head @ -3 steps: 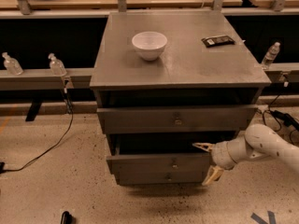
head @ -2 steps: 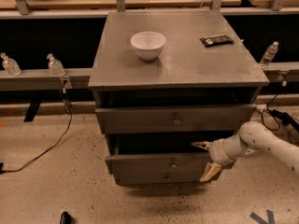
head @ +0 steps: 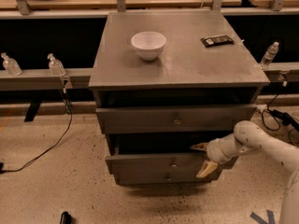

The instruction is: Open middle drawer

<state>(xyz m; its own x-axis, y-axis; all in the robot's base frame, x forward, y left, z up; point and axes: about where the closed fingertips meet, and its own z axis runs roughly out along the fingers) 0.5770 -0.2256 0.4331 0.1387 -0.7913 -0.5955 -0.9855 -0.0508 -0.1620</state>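
Observation:
The grey cabinet (head: 177,62) has three drawer fronts. The middle drawer (head: 149,163), with its small round knob (head: 174,164), stands pulled out a little past the top drawer (head: 140,119), leaving a dark gap above it. My gripper (head: 202,158) is at the right end of the middle drawer front. It is open, with one fingertip (head: 198,147) at the drawer's top edge and the other lower, in front of the drawer face. The white arm (head: 261,143) reaches in from the right.
A white bowl (head: 148,45) and a flat black packet (head: 217,41) lie on the cabinet top. The lowest drawer (head: 159,176) sits just below. Small bottles (head: 56,65) stand on the rail behind, another (head: 269,54) at right. Cables (head: 51,139) run on the floor at left.
The arm's elbow has drifted slightly left and the view has shifted a little. The gripper stays at the right end of the middle drawer, which looks the same.

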